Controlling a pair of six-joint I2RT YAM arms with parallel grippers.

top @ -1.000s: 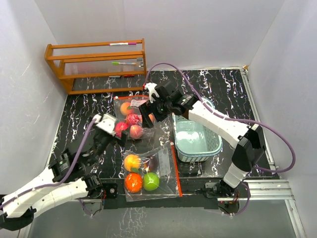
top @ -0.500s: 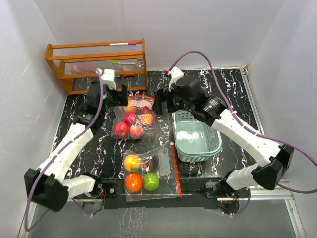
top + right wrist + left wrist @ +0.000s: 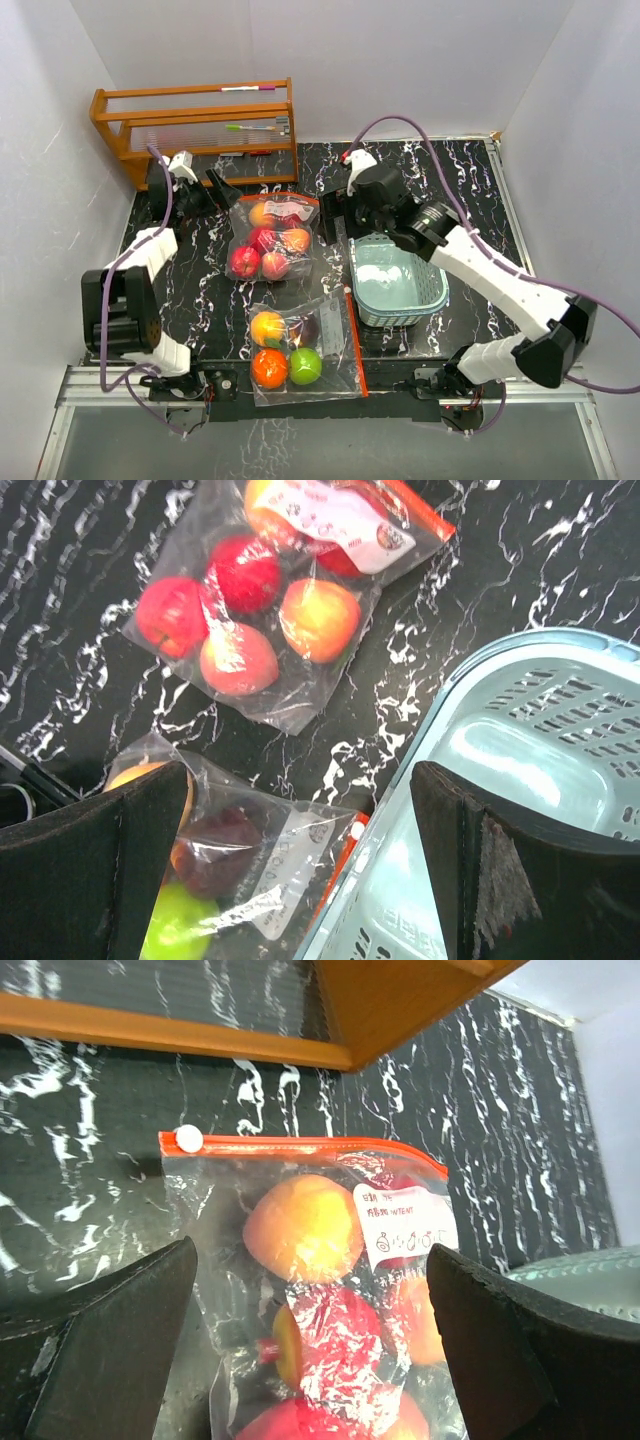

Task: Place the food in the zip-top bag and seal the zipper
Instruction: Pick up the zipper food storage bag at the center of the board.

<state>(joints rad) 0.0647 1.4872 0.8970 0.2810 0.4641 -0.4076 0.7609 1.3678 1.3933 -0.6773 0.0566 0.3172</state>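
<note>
Left gripper (image 3: 310, 1250) hangs wide open and empty, facing the far zip-top bag (image 3: 270, 240), fruit (image 3: 303, 1226) inside it; a second filled bag (image 3: 305, 350) lies at its 6 o'clock. Right gripper (image 3: 300, 770) gapes too, holding nothing. The white slider (image 3: 186, 1139) sits at the 9 o'clock end of the orange zipper (image 3: 320, 1146): best pinch it squarely, draw straight toward 3 o'clock, bag pinned.

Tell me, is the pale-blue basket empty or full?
Empty: the basket shows only its bare slatted floor; nothing lies in it.

Black marbled table (image 3: 460, 170): pale-blue basket (image 3: 437, 290); left of basket, far zip-top bag (image 3: 270, 238), near zip-top bag (image 3: 300, 345); farther left, wooden rack (image 3: 195, 130).
</note>
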